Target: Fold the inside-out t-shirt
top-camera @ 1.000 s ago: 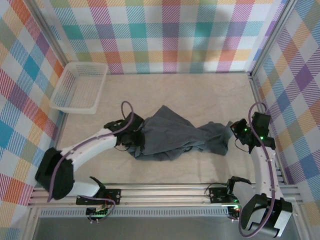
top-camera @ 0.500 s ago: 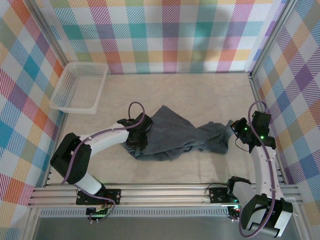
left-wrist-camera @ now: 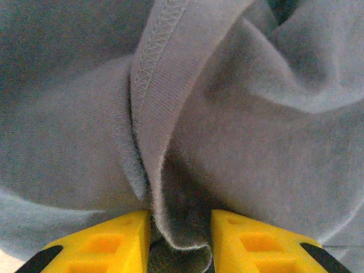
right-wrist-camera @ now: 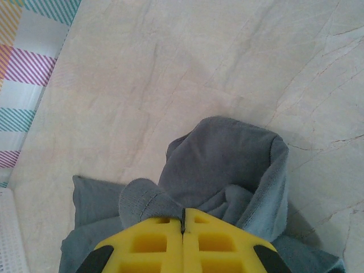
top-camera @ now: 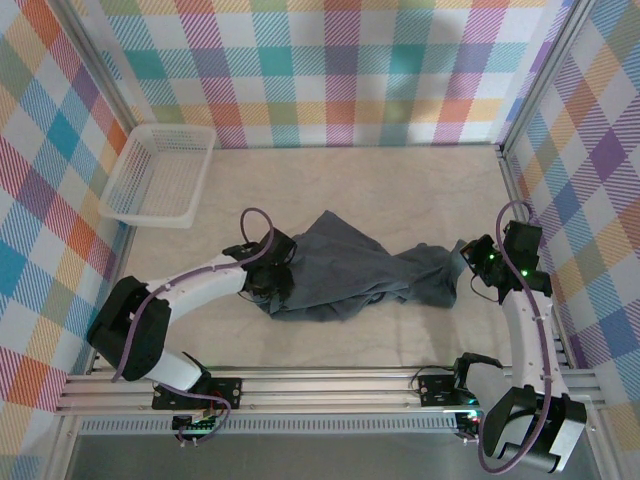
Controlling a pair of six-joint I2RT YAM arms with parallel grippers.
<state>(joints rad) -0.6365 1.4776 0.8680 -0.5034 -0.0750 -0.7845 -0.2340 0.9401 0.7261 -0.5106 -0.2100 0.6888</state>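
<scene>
Top view: the inside-out t-shirt [top-camera: 345, 272] lies crumpled in a long heap across the middle of the worktop [top-camera: 380, 185]. It is drawn out left to right, broadest in its left half and narrowing to a bunched end at the right. My left arm [top-camera: 200, 278] reaches in from the near left, wrist over the shirt's left edge. My right arm [top-camera: 527, 325] stands along the right side, wrist at the shirt's right end. A white mesh basket [top-camera: 160, 175] sits in the far left corner, well apart from the cloth. Plaid walls [top-camera: 340, 70] close three sides. Left wrist view: blue-grey cloth close up, with a stitched hem running down from the top and curling into a fold that drops between the yellow left fingers [left-wrist-camera: 111, 242]. Those fingers stand apart with the fold in the gap. It is too close and too shadowed there, so I cannot tell whether they pinch the fold or merely straddle it. Right wrist view: the yellow right fingers [right-wrist-camera: 151, 242] are clenched on the shirt's end, their inner faces meeting along one line with no gap. The cloth gathers right at their tips, a rolled hem just left of them and a rounded pouch of fabric ahead. Beyond lies bare worktop, with a strip of plaid wall at the upper left.
</scene>
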